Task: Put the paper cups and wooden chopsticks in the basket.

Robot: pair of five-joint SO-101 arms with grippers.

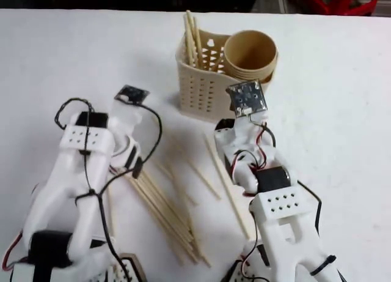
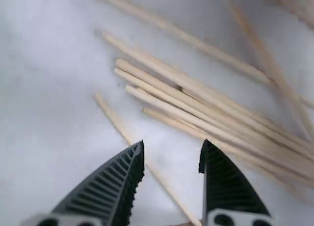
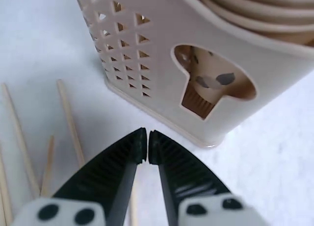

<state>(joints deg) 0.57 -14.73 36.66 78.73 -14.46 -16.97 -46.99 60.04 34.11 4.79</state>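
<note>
My left jaws stand open, low over the white tabletop [image 1: 342,111], tips apart with nothing between them. Just ahead of them lies a loose bundle of pale wooden chopsticks [image 2: 196,108], fanned out side by side and partly overlapping. One single stray chopstick [image 2: 115,120] lies apart from the bundle and runs slantwise on the tabletop under the gap between my left jaws; they do not touch it. From the high view the same bundle [image 1: 162,211] lies between my two arms, nearer the left one, and one long chopstick [image 1: 226,185] lies alone just beside my right arm.

My right jaws are closed, tips pressed together and holding nothing. They point at the base of the cream perforated plastic basket [image 3: 147,54], near its wall but apart from it. A stack of tan paper cups [image 1: 250,52] sits upright in the basket [image 1: 201,92], rims above its edge, and through the keyhole-shaped cut-out in its wall I see the lower part of the cups [image 3: 203,91]. Several chopsticks [image 1: 192,40] stand upright in the basket's other end, leaning on its wall. Beside my right jaws a few more chopstick ends [image 3: 68,120] lie on the tabletop
</note>
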